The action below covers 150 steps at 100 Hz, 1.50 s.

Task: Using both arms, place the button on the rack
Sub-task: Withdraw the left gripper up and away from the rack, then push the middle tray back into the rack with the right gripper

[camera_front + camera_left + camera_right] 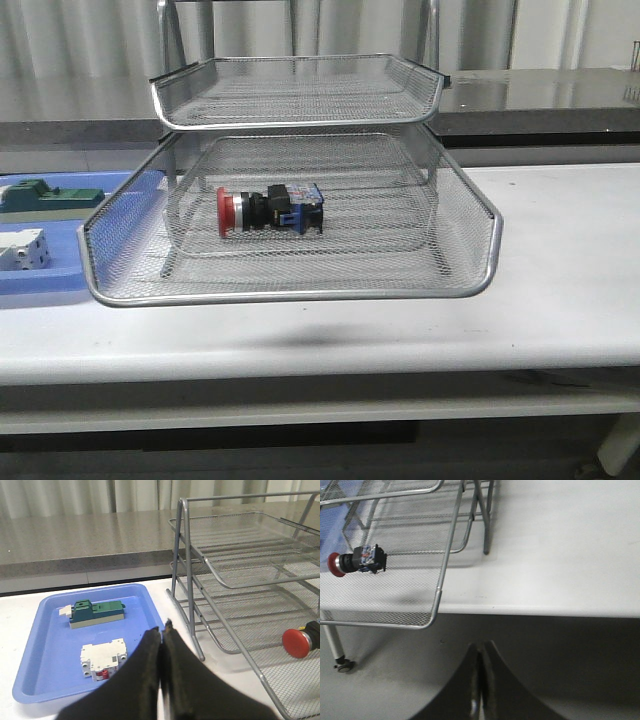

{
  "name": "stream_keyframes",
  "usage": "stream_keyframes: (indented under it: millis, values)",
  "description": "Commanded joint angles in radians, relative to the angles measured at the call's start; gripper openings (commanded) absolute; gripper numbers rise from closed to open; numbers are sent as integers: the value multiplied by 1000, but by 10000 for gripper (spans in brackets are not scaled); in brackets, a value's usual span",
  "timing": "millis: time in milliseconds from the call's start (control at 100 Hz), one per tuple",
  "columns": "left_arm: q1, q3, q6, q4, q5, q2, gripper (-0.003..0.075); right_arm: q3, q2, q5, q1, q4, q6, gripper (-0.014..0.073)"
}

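The button [268, 211], red cap to the left and black-and-blue body to the right, lies on its side in the lower tray of the silver wire-mesh rack [460, 290]. It also shows in the left wrist view as the button [300, 641] and in the right wrist view as the button [357, 561]. My left gripper [163, 627] is shut with nothing in it, held high short of the blue tray, well clear of the rack [235, 582]. My right gripper [480, 648] is shut and empty, out past the table's front edge. Neither gripper appears in the front view.
A flat blue tray [40, 645] lies left of the rack with a green-and-grey block [95, 613] and a white boxy part [102, 660] in it. The blue tray [60, 285] also shows at the front view's left edge. A grey counter [75, 540] runs behind the white table [560, 555].
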Motion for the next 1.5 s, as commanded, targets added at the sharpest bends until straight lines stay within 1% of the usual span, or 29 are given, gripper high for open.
stream_keyframes:
  millis: [0,130,310,760,970,1180,1340,1490]
  values:
    - [3,-30,-9,-15,-71,8,-21,-26,63,-74,2,77,-20,-69]
    - [3,-30,-9,-15,-71,8,-21,-26,161,-76,41,151,-74,-67]
    - [3,-30,-9,-15,-71,8,-21,-26,293,-102,128,170,-78,-67]
    - [3,-30,-9,-15,-71,8,-21,-26,570,-313,361,230,-78,-67]
    - [3,-30,-9,-15,-71,8,-21,-26,696,-415,446,264,-78,-67]
    - [3,-30,-9,-15,-71,8,-21,-26,797,-507,499,273,-78,-67]
    - [3,-30,-9,-15,-71,8,-21,-39,854,-554,505,273,-78,-67]
    - [3,-30,-9,-15,-71,8,-21,-91,898,-584,505,264,-84,-67]
